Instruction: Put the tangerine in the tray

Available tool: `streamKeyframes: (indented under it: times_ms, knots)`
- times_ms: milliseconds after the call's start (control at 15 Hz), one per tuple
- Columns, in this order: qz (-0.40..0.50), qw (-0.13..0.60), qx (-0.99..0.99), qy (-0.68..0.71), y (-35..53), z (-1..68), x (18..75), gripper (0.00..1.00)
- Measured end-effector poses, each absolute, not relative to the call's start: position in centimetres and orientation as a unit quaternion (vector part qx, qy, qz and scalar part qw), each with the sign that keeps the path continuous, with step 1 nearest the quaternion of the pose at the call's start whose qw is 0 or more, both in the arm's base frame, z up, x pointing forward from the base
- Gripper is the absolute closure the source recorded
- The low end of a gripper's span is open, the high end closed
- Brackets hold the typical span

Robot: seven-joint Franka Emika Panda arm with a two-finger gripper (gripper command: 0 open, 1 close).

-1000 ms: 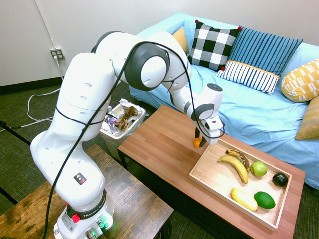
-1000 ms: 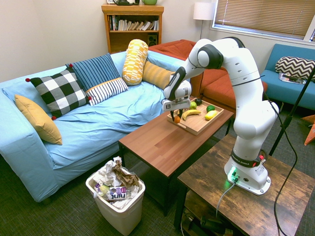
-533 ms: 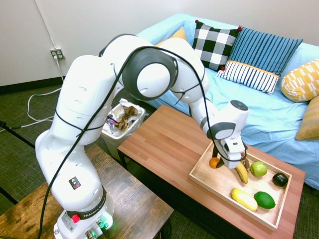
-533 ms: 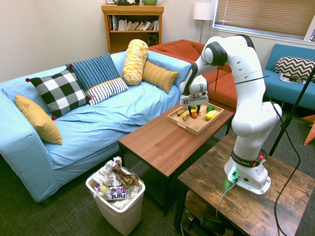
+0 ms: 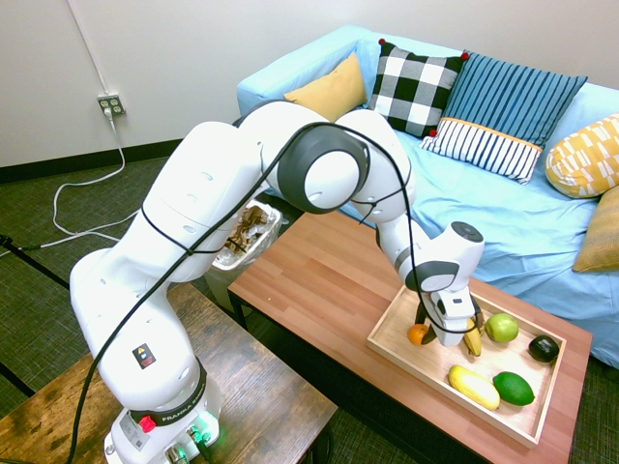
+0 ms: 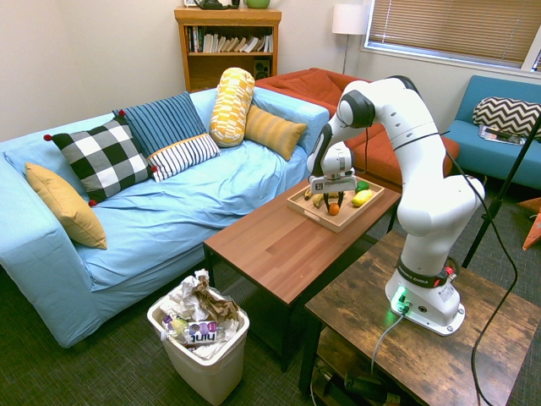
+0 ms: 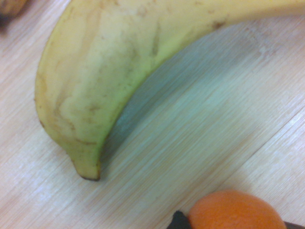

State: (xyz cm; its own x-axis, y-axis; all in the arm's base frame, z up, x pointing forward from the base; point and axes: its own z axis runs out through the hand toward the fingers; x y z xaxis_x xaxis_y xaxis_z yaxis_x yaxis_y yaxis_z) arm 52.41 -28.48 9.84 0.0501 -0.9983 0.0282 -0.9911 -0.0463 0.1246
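Observation:
The small orange tangerine (image 5: pixel 417 334) sits between the fingers of my gripper (image 5: pixel 428 335), which is shut on it. It is low over the left part of the pale wooden tray (image 5: pixel 398 354), at or just above the tray floor. In the second exterior view the tangerine (image 6: pixel 333 208) hangs under the gripper (image 6: pixel 331 204) inside the tray (image 6: pixel 336 223). Close up in the wrist view, the tangerine (image 7: pixel 236 213) shows over the tray's wood (image 7: pixel 200 138).
In the tray lie a banana (image 5: pixel 472 337) right beside the gripper, a green apple (image 5: pixel 501 328), a dark avocado (image 5: pixel 544 349), a yellow lemon-like fruit (image 5: pixel 473 386) and a lime (image 5: pixel 514 388). The tray rests on the reddish-brown table (image 5: pixel 319 280), with a blue sofa (image 5: pixel 503 208) behind.
My gripper carried the tangerine from over the tabletop beside the tray to over the tray, then came down lower inside it next to the banana.

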Motion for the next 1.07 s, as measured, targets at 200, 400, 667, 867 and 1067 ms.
streamKeyframes:
  times_ms: [200, 400, 667, 867, 1067]
  knots:
    - [-0.033, 0.053, 0.723, -0.688, -28.5, 9.9, 52.4, 0.0]
    - [-0.033, 0.05, 0.727, -0.684, -28.3, 9.7, 52.7, 0.0]
    - [-0.027, 0.043, 0.733, -0.678, -28.4, 10.2, 53.3, 0.0]
    - [-0.013, 0.036, 0.739, -0.673, -29.0, 12.7, 53.4, 0.0]
    - [0.0, 0.024, 0.745, -0.667, -28.1, 16.6, 52.7, 0.0]
